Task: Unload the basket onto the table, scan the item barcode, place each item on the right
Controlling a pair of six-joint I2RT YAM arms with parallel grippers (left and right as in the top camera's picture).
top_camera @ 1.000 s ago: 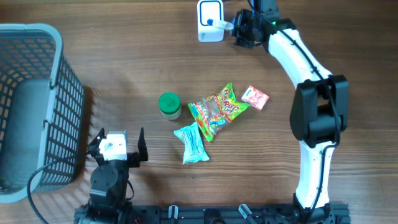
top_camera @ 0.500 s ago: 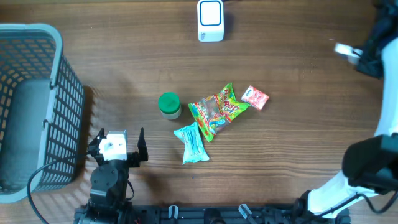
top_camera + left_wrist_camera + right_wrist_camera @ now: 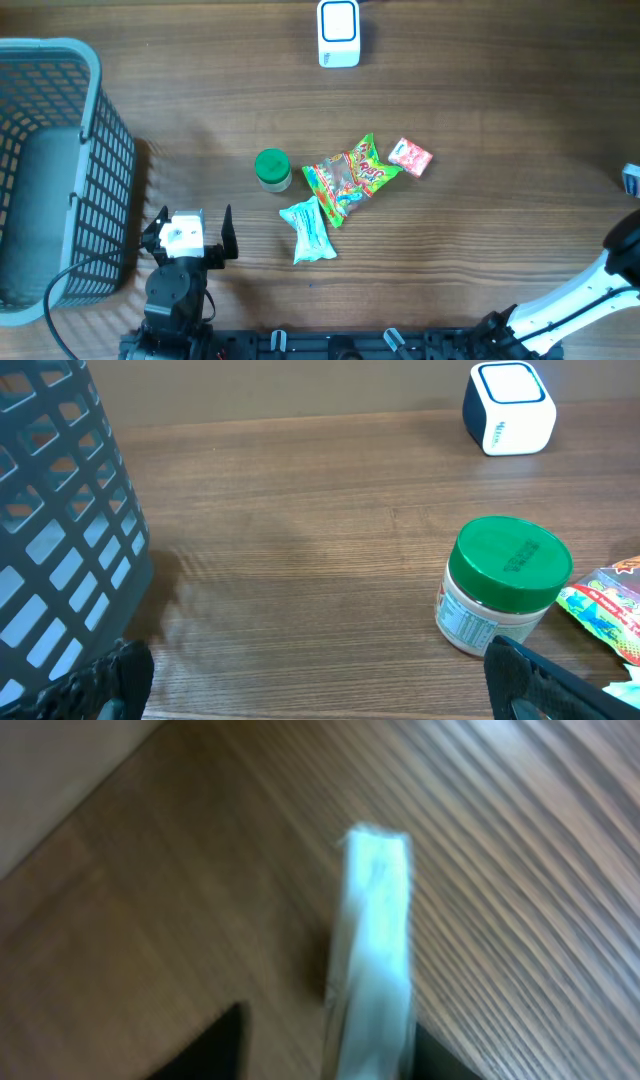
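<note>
Gone from its place beside the white, blue-faced box scanner (image 3: 339, 33) at the table's far edge, the right arm (image 3: 622, 262) now reaches over the right edge. Only a small pale blue-white packet (image 3: 631, 178) shows there at the frame's border.

From the wrist, the right gripper (image 3: 325, 1040) is blurred. That packet (image 3: 375, 960) stands upright between its dark fingers (image 3: 205, 1050), with a gap on one side, so I cannot tell whether it is gripped or let go.

The left gripper (image 3: 193, 225) rests near the front edge with its jaws wide and empty, beside the grey plastic mesh basket (image 3: 95, 120).

The risk I judge greatest is the packet slipping loose at the right edge and dropping onto the table out of place, because a loosening hold on a moving arm can let it go too soon. It could also fall flat, barcode down, out of reach of the scanner. The green-lidded white jar (image 3: 503, 596) waits untouched mid-table.
</note>
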